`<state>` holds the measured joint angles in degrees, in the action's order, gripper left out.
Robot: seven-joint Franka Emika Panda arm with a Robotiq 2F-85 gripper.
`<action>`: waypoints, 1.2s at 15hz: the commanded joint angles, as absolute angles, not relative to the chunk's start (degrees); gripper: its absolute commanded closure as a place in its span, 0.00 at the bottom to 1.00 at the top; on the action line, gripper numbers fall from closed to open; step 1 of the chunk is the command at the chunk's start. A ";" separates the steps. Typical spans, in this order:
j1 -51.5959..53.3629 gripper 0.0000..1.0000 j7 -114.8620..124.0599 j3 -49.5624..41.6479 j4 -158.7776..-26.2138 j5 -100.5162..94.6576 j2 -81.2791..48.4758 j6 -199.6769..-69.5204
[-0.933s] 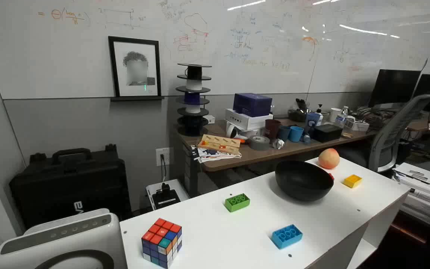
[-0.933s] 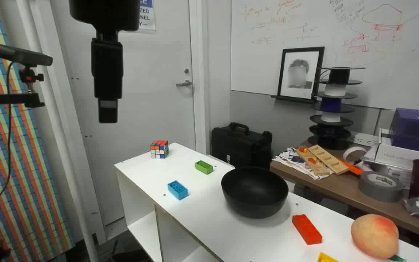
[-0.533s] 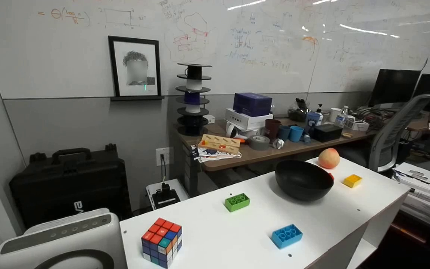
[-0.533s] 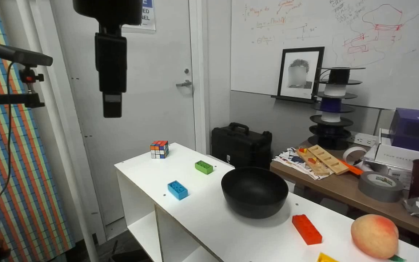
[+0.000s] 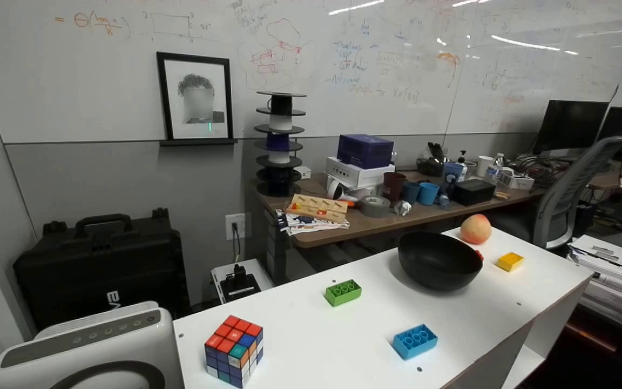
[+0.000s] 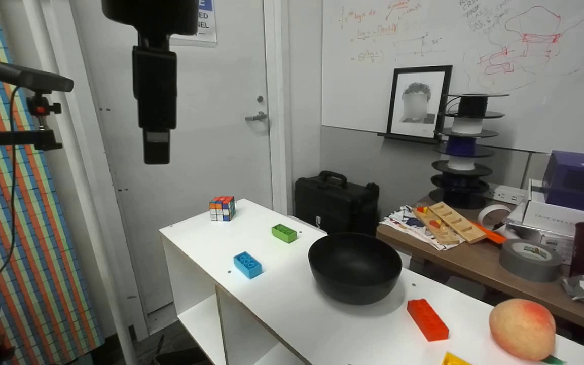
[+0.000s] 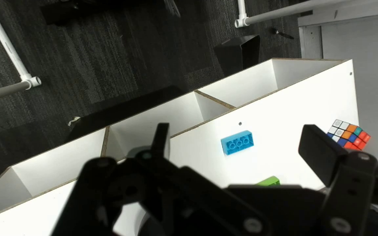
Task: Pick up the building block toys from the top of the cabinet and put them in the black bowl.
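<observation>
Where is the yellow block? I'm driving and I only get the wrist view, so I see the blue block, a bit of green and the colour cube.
Observer: The yellow block lies on the white cabinet, past the black bowl as you go from the blue block.
Operator: Ooh, are more blocks hiding from me?
Observer: Yes, a red block lies beside the bowl.
Operator: What else is up there?
Observer: A peach-like fruit, with the red block between it and the bowl.
</observation>
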<state>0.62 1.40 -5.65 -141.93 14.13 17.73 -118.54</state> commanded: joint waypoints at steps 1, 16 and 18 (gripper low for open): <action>-0.31 0.00 1.16 -4.77 -141.84 14.40 17.69 -118.38; 1.27 0.00 23.45 0.28 -134.02 24.79 -1.22 -133.21; 1.89 0.00 29.66 1.29 -130.77 25.17 -6.91 -134.73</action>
